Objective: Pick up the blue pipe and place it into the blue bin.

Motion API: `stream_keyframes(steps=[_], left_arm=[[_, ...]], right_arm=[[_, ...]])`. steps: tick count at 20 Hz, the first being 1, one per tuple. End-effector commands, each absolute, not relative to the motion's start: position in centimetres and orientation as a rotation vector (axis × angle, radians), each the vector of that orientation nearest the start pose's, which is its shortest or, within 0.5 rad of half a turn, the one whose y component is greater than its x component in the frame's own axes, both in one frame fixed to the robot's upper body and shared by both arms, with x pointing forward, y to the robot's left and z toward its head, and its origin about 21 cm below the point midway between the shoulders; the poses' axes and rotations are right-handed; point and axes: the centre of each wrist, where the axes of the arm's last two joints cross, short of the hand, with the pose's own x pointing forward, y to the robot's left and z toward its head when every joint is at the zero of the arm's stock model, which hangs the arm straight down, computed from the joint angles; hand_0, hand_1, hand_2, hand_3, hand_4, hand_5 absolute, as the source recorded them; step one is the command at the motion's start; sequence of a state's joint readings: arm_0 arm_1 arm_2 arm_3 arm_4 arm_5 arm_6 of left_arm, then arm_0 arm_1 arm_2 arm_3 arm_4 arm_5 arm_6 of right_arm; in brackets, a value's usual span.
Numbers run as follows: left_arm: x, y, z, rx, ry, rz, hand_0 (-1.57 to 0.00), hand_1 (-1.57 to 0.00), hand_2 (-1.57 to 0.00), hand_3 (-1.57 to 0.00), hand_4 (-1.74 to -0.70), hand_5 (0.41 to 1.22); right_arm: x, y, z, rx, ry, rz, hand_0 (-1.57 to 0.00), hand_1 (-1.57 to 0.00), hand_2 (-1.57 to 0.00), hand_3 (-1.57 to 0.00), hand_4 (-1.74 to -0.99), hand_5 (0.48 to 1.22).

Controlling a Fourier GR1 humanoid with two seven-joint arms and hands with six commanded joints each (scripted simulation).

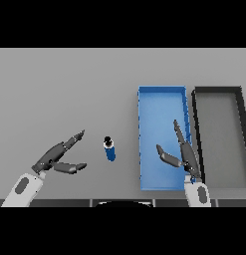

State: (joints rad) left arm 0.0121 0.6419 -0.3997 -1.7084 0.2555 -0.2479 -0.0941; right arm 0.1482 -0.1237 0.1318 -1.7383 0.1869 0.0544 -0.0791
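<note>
In the head view the blue pipe [109, 149] stands on the grey worktop [64, 89], apart from the left hand [59, 158] at its 9 o'clock, whose fingers are spread and hold nothing. At the pipe's 3 o'clock lies the blue bin [162, 94], with a dark bin [217, 91] just beside it; the right hand [180, 154] hovers over the blue bin's right wall, fingers straight and spread, empty.
</note>
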Motion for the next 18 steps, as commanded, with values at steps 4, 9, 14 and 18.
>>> stream_keyframes(steps=[4, 9, 14, 18], left_arm=[[21.6, 24.4, 2.7, -0.292, -1.474, -0.821, 0.0, 0.0, 0.0, 0.0, -1.18, 0.469], [22.6, 21.3, 1.0, -0.328, -1.457, -0.818, 0.0, 0.0, 0.0, 0.0, -1.2, 0.467], [23.7, 18.9, -0.8, -0.375, -1.419, -0.798, 0.0, 0.0, 0.0, 0.0, -1.19, 0.469], [25.0, 17.2, -1.5, -0.358, -1.414, -0.861, 0.0, 0.0, 0.0, 0.0, -1.13, 0.462]], right_arm=[[20.7, -23.3, 1.4, -0.108, -1.653, 0.331, 0.0, 0.0, 0.0, 0.0, -1.221, 0.618], [20.4, -22.8, 1.5, -0.103, -1.654, 0.335, 0.0, 0.0, 0.0, 0.0, -1.231, 0.623], [20.1, -23.3, 1.4, -0.116, -1.64, 0.335, 0.0, 0.0, 0.0, 0.0, -1.212, 0.61], [20.4, -23.4, 1.3, -0.119, -1.631, 0.314, 0.0, 0.0, 0.0, 0.0, -1.201, 0.605]])
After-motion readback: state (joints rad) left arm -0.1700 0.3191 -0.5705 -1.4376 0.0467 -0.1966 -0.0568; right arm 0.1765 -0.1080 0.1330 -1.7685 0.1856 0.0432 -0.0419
